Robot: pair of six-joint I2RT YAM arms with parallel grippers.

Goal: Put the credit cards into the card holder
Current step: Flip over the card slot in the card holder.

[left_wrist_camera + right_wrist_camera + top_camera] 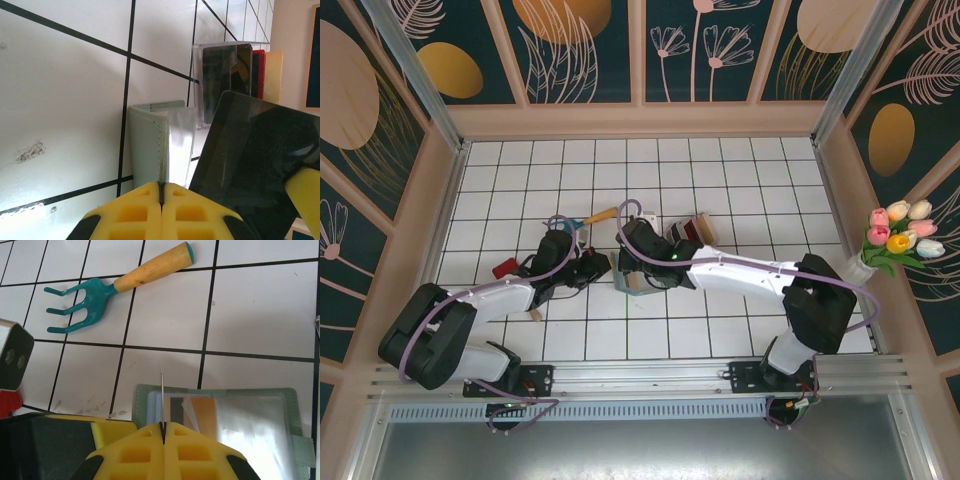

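Overhead, the tiled tabletop (740,180) is boxed in by walls (640,122) at 12, 3 and 9 o'clock. Bare tiles run across the far half and toward 3 o'clock. The crowding is all at the middle, where the left arm (480,300) and right arm (750,272) meet.

The card holder (250,415) lies there, just toward 6 o'clock of the centre. From the right wrist it is spread open, its long axis running 9 to 3 o'clock and its clear sleeves up. An orange card (202,412) sits in one pocket, and the frame cuts off the holder's near edge.

A teal hand fork (120,285) lies apart from the holder toward 11 o'clock, tines to 8 and wooden handle to 2. At the holder's 1 o'clock in the top view stands a clear case (685,228) holding the credit cards (259,70), dark, red and cream, upright side by side.

The left pincer (161,192) is pressed together on the holder's grey-green cover edge, and that flap stands on edge. The right pincer (163,432) is clamped on a dark grey credit card (250,155). From its own wrist the card is a thin upright line above the open sleeves; whether it touches a pocket is hard to tell.
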